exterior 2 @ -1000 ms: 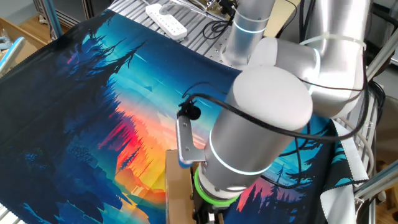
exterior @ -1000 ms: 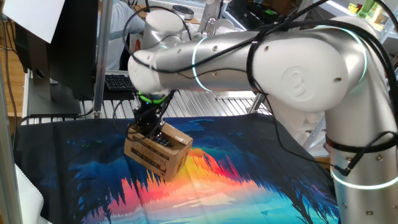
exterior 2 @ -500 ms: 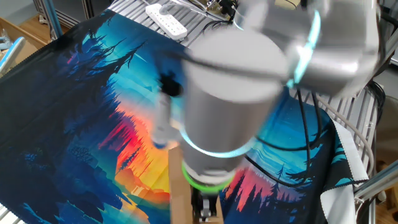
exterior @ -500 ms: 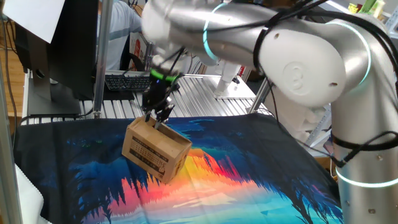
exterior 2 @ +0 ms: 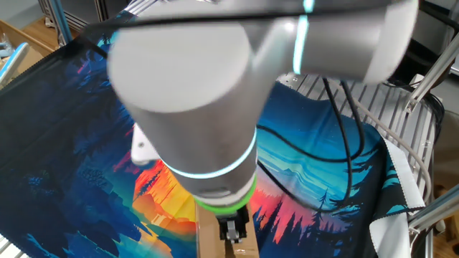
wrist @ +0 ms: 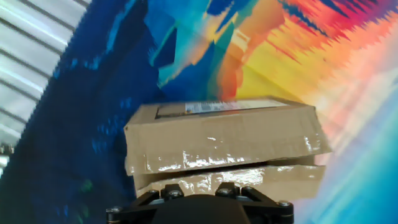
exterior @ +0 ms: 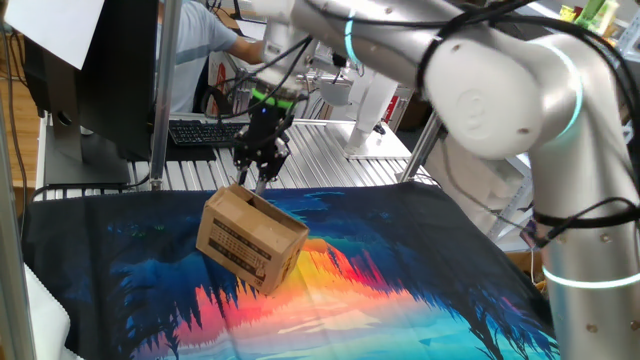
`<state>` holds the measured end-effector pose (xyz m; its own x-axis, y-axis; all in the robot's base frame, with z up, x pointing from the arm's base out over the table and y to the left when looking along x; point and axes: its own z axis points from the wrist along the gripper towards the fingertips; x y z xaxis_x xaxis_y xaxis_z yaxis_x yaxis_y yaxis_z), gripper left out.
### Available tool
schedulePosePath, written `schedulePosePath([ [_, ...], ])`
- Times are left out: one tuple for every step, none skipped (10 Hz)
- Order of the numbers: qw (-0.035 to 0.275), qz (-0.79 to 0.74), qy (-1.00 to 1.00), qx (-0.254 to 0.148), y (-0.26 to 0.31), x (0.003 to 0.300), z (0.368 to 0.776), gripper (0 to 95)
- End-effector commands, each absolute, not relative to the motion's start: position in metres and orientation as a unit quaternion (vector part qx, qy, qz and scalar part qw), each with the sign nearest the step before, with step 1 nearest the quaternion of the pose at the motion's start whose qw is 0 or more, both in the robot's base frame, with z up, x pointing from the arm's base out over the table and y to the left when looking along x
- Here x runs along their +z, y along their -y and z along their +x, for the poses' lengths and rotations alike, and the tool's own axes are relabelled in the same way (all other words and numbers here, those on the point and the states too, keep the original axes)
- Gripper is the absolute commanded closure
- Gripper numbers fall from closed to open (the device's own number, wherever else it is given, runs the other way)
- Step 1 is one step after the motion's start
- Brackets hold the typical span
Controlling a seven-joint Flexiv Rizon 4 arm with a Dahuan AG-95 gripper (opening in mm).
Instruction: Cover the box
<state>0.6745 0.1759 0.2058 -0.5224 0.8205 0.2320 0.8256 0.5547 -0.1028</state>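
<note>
- Brown corrugated cardboard makes up the small box (exterior: 251,241) with black printed text on one long side; it sits tilted on the counter (exterior: 420,300), which is draped in a printed cloth of blue, orange and red forest shapes.
- From the hand view, the box (wrist: 224,146) lies directly below the camera, its top flaps looking folded down, with glossy clear tape across them.
- My judgement: the box is light and likely empty, so it will slide or tip at a small push. The walls are fairly stiff, the flaps bend easily at their creases, and the taped patches are slippery.
- A flap edge looks like the best place to take hold or press, near the crease, so the cardboard does not buckle.
- The black two-finger gripper (exterior: 260,172) hangs just above the box's upper back edge in one fixed view. The fingers look partly open with nothing between them, though they are too small to be sure.
- In the other fixed view the silver arm (exterior 2: 208,107) fills most of the frame and hides nearly all of the box (exterior 2: 208,240).
- Behind the cloth lies a ribbed metal surface (exterior: 330,165), with a black keyboard (exterior: 195,133) and a dark monitor (exterior: 90,70) beyond, well apart from the box.
- Nothing stands between the fingers and the box.
</note>
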Motion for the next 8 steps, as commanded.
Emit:
schedulePosePath([
  [0.078,-0.483,0.872,-0.014,-0.1743,0.2033,0.6699,57.0],
  [0.053,-0.485,0.873,-0.014,-0.1757,0.2004,0.6723,57.0],
  [0.037,-0.489,0.872,-0.008,-0.1766,0.1985,0.6740,57.0],
  [0.034,-0.510,0.859,-0.012,-0.1767,0.1981,0.6743,57.0],
  [0.026,-0.603,0.797,-0.030,-0.1767,0.1983,0.6741,57.0],
  [0.019,-0.684,0.728,-0.037,-0.1764,0.1990,0.6736,57.0],
  [0.016,-0.723,0.689,-0.039,-0.1764,0.1989,0.6736,57.0],
  [0.014,-0.775,0.631,-0.039,-0.1763,0.1988,0.6736,57.0],
])
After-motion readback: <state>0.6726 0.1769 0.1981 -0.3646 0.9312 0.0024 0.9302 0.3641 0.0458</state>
